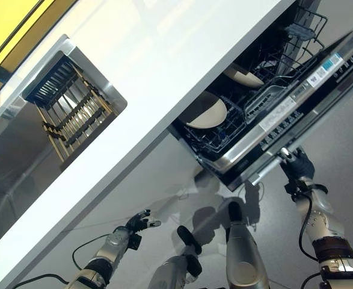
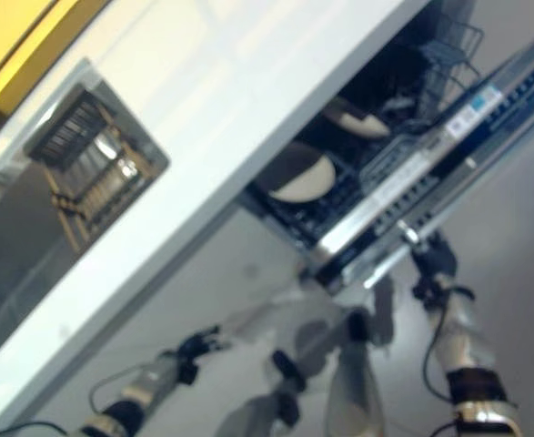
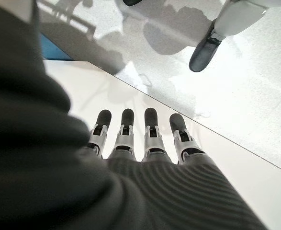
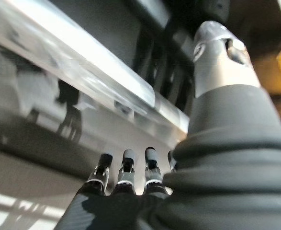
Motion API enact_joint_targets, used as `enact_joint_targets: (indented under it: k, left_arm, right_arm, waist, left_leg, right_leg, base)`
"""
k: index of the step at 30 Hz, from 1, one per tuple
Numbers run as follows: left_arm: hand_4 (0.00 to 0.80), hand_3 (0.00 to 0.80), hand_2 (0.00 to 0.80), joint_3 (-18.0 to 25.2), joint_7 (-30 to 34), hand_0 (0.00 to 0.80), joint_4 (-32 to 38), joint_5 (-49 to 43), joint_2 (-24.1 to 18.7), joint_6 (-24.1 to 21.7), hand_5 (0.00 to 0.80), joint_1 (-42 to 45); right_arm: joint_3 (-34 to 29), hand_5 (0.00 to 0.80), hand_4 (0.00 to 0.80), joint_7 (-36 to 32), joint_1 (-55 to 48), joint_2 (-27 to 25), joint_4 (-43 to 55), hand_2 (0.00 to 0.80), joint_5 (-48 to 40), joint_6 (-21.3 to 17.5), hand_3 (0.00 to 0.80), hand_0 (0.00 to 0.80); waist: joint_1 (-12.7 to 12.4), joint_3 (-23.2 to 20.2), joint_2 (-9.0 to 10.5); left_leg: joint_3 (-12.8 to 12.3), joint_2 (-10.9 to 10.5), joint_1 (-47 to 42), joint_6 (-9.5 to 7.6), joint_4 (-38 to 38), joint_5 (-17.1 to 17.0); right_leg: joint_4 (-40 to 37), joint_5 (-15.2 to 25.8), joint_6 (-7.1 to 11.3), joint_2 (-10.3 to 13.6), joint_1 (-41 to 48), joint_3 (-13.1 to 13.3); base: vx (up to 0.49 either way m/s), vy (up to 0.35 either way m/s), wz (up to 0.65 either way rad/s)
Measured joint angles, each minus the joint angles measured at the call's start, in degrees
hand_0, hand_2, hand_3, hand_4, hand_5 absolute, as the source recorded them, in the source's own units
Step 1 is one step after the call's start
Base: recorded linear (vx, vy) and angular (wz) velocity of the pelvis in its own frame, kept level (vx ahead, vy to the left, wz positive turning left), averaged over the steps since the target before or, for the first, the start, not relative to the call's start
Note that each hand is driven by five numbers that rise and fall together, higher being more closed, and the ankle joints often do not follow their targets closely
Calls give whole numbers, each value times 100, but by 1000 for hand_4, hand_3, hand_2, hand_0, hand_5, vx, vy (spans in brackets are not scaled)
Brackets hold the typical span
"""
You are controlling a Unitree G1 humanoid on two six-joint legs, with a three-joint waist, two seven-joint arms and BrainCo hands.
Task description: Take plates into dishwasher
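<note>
2 plates (image 1: pixel 205 112) part-hidden in dishwasher rack (image 1: pixel 236 129); right hand (image 1: pixel 296 164) fingers straight at door handle (image 1: pixel 265 170); left hand (image 1: pixel 138 223) relaxed.

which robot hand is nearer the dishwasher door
Right. The right robot hand is up at the dishwasher door edge; the left robot hand hangs low by the counter, well away.

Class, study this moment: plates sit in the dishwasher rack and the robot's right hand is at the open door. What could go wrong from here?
1. The right hand is at the edge of the dishwasher door; a fast lift could jolt it and rattle the plates in the lower rack.
2. The rack looks partly pulled out, so the door might hit it.
3. The left hand hangs idle and cannot steady anything.
</note>
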State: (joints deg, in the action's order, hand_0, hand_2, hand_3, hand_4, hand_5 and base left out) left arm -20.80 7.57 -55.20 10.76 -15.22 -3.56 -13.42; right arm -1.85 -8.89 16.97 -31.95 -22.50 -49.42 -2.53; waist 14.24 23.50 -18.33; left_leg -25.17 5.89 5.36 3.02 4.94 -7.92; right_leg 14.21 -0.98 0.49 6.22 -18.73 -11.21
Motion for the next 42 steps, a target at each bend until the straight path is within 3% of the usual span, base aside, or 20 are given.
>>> enact_joint_targets:
  k: [7, 14, 17, 24, 30, 35, 42]
  left_arm:
    - [0, 0, 0, 71, -55, 0, -22, -2, 96, 110, 0, 125]
    - [0, 0, 0, 289, -119, 0, -21, -109, 74, 178, 0, 341]
    - [0, 0, 0, 441, -148, 0, -42, -132, 36, 185, 0, 573]
    - [0, 0, 0, 641, -219, 0, -84, -326, 8, 178, 0, 965]
    - [0, 0, 0, 709, -270, 0, -85, -327, -43, 185, 0, 1149]
    - [0, 0, 0, 885, -380, 0, -14, -327, -194, 267, 0, 1306]
    - [0, 0, 0, 1122, -476, 0, -200, -315, -365, 251, 0, 1465]
  right_arm:
    - [218, 0, 0, 36, 382, -14, 11, 0, 281, 296, 0, 0]
    - [502, 0, 0, 108, 351, 133, 134, 0, 443, 408, 0, 0]
    - [522, 0, 0, 224, 114, 249, 124, 0, 474, 466, 0, 0]
    - [601, 0, 0, 368, -350, 340, 47, 0, 511, 633, 0, 0]
    - [703, 0, 0, 905, -748, 422, -102, 0, 1917, 648, 0, 0]
    - [709, 0, 0, 1129, -1052, 72, -108, 0, 3940, 760, 0, 0]
    - [751, 0, 0, 816, -1057, -218, -783, 0, 4342, 843, 0, 0]
  waist:
    - [-322, 50, 176]
    - [-683, -104, 513]
    - [-824, -221, 747]
    - [-1007, -415, 979]
    - [-1085, -670, 1296]
    - [-1126, -852, 1439]
    - [-1224, -1061, 1537]
  left_leg:
    - [180, 29, -172, -2, -6, -2]
    - [660, 42, -190, -29, -15, -57]
    - [833, 33, -180, -51, -14, -69]
    - [988, 45, -294, -59, 19, -26]
    - [1157, 12, -377, -59, 13, -23]
    - [1280, -17, -490, -83, -14, -84]
    - [1486, 132, -601, -150, -186, -23]
  right_leg:
    - [-105, -2, 0, 18, 391, -265]
    - [-267, -4, -10, 53, 789, -716]
    - [-279, -44, -1, 79, 909, -865]
    - [-650, 21, 64, 38, 1395, -1148]
    - [-937, 69, 116, -29, 1768, -1175]
    - [-1063, 84, 149, -58, 1981, -1130]
    - [-672, -226, 47, -184, 2179, -1018]
  base:
    - [63, 68, 18]
    - [75, 47, 36]
    - [108, 75, 34]
    - [111, 99, 23]
    - [50, 56, 27]
    - [-46, -83, 18]
    - [-107, -187, 18]
